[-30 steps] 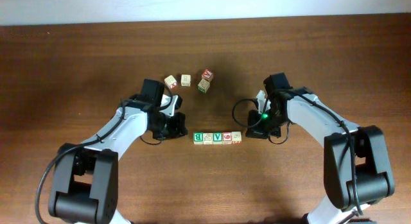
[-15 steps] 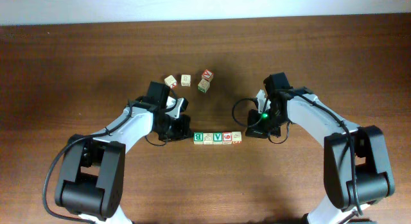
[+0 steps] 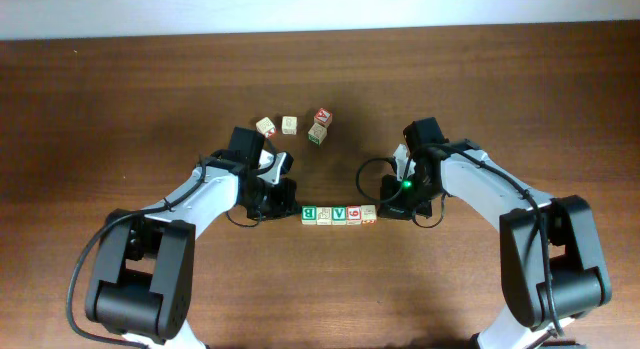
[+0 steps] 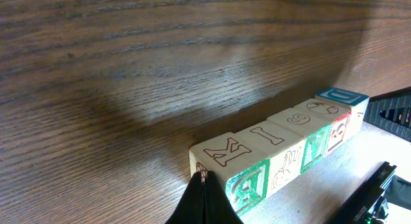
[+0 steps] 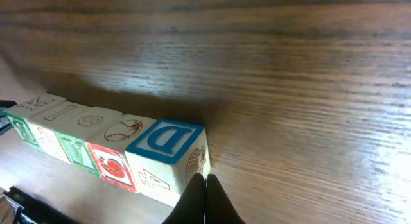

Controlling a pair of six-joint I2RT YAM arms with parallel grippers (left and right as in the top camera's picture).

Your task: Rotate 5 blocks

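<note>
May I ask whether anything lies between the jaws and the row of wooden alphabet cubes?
Nothing visible does: the shut left jaws sit at the K end of the row of pale wooden alphabet cubes, the right jaws at its blue D end.

Soft, even light is filling the overhead view, with the table (image 3: 120,89) darkening slightly around the loose cubes (image 3: 289,124) at upper centre. In the left wrist view the blocks (image 4: 276,137) are casting a broad, soft shadow leftward, and the lower right corner is blurring. In the right wrist view a pale sheen is glaring across the grain at the right edge.
</note>
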